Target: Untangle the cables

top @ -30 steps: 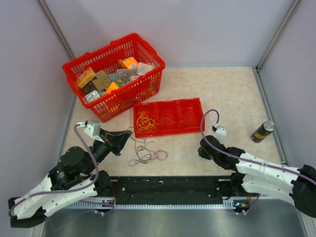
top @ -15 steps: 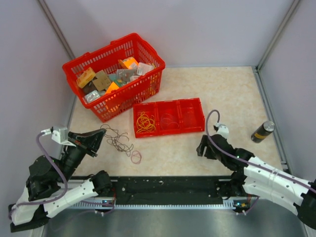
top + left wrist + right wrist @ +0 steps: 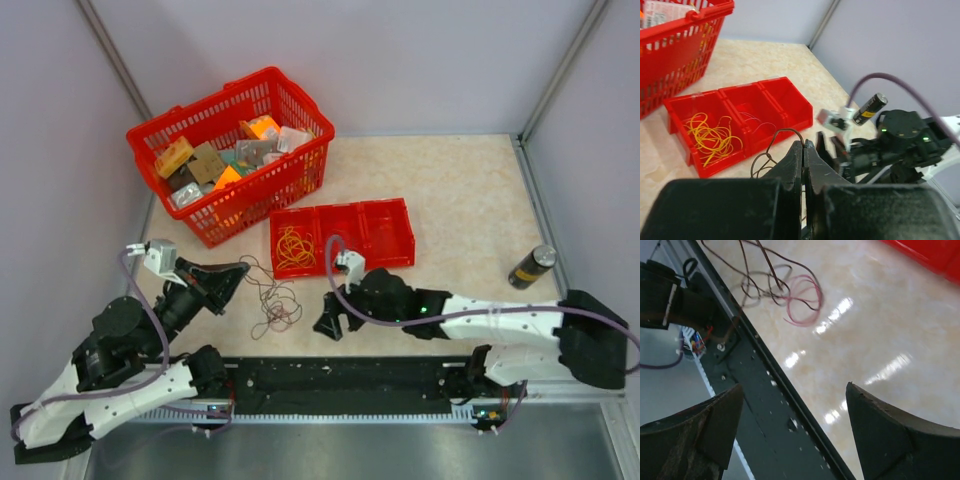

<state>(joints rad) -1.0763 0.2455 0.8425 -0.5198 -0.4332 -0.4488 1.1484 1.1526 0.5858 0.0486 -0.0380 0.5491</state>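
Beige worktop, grey walls. Cables lie in a loose tangle near the front edge, between both arms: hair-thin, limp, near weightless, probably snaggy; best pinched on one outer loop. Left fingers pinch a dark brown strand; right fingers spread wide, empty, near the tangle. Red tray: yellow loops in left compartment, faint pale wires in middle. Basket holds small boxes.

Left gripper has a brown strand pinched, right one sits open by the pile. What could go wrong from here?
Pulling the brown strand in the left gripper may drag or tighten the whole tangle, since its loops cross. The open right gripper could pinch several hair-thin wires at once, or snag one on the black rail.
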